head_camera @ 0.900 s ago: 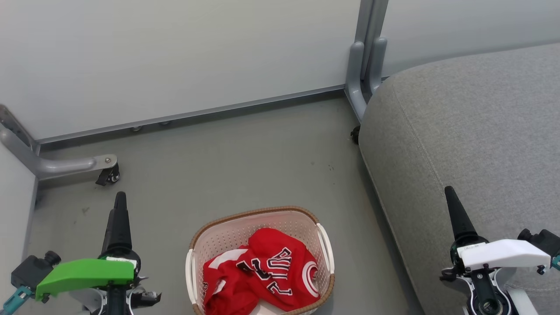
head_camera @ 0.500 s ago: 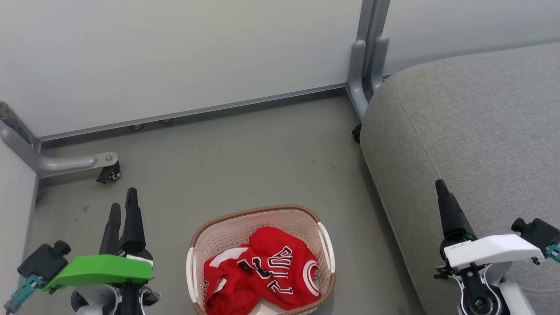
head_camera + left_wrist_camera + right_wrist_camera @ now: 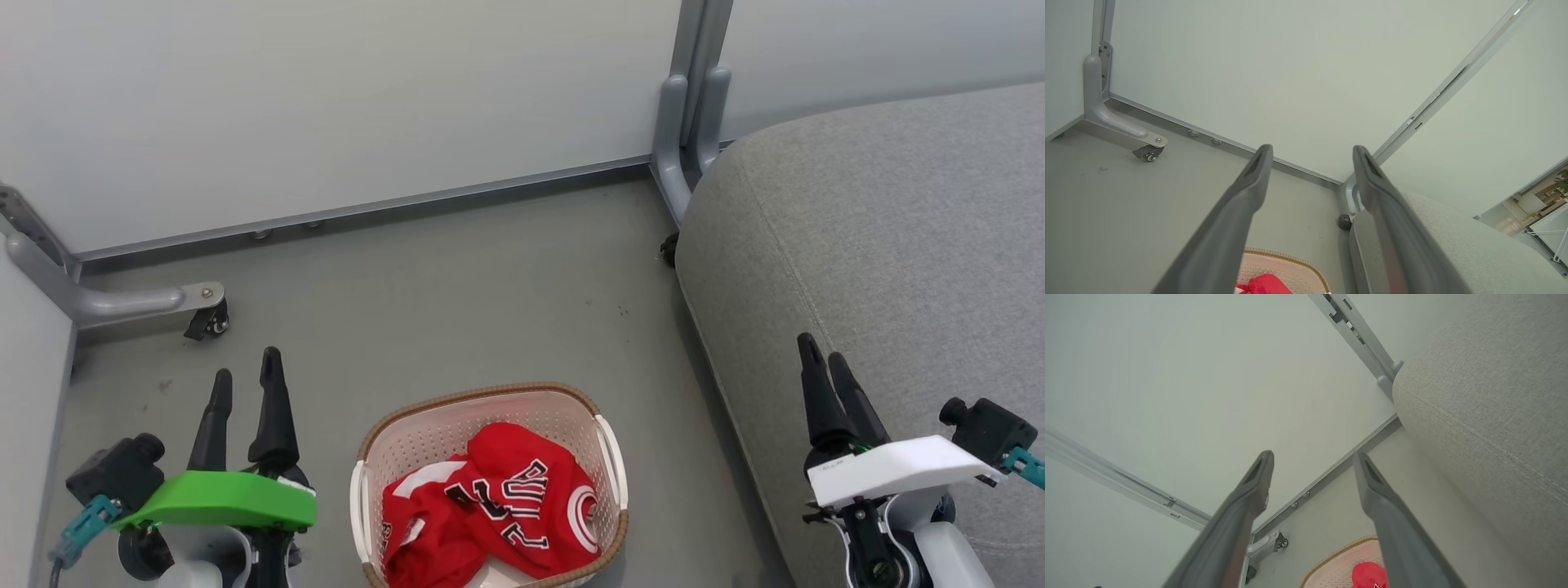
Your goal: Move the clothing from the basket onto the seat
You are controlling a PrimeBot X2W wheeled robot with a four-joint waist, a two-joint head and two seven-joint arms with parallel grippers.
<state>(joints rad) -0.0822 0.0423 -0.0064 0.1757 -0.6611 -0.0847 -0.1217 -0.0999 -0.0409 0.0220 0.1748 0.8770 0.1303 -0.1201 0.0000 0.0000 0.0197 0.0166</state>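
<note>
Task apparently not begun: the clothing [image 3: 490,506] lies bunched inside the basket [image 3: 482,394], none on the seat [image 3: 898,245] to its right (visible portion). Left gripper [image 3: 246,363] and right gripper [image 3: 819,347] flank the basket, jaws apart, empty.

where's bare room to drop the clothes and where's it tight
The seat top is bare, from its rounded left edge rightward. The floor between the wall rail and the basket is also bare. Tight: the basket itself, mostly filled with clothing.
</note>
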